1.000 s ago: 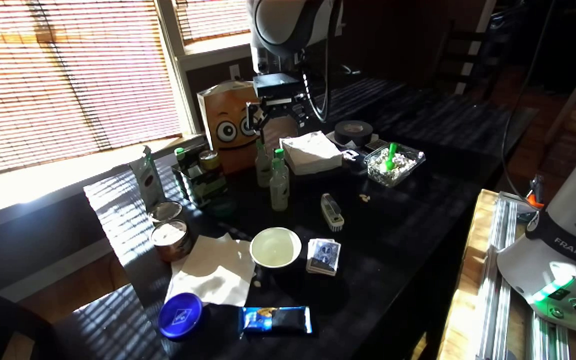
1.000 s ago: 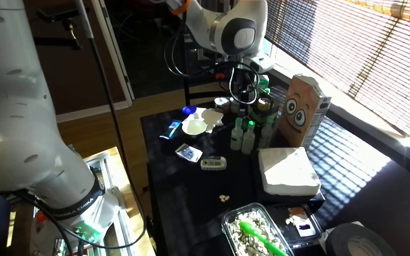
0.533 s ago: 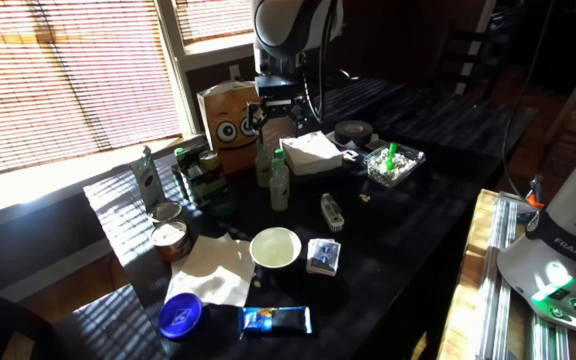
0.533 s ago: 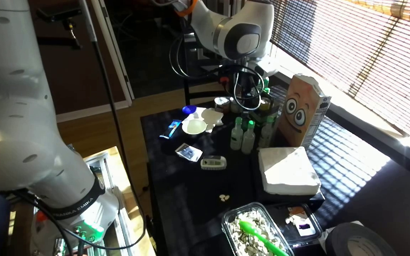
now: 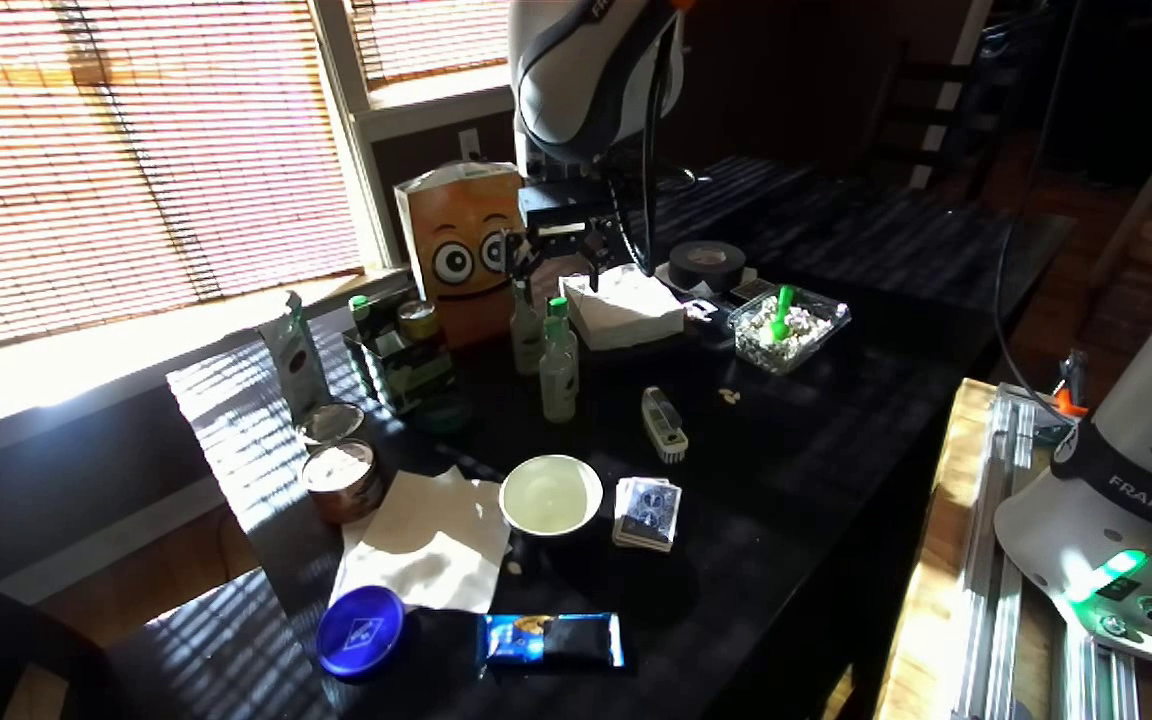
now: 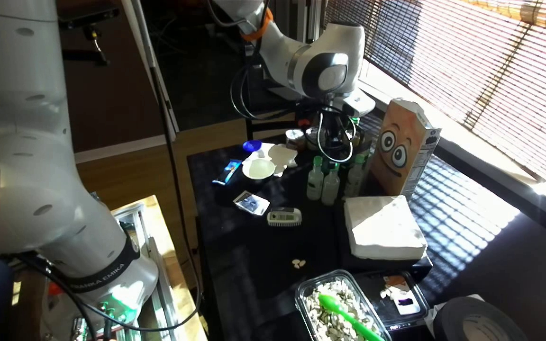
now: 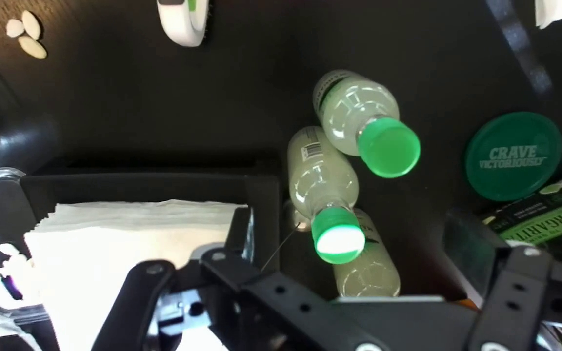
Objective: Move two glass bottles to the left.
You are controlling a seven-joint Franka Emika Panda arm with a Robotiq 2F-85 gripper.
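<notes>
Though glass btls (image 7: 324, 191) look pale — caps (image 7: 389, 147) r bright grn.

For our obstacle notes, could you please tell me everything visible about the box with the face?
The box with the face looks like cardboard: tall, orange, with cartoon eyes, brows and smile, and a pale printed side. It stands upright on the table near the blinds; whether the nearest bottle touches it is unclear.

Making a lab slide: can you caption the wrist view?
Open gripper over three bottles that stand between white napkins and a green lid.
</notes>
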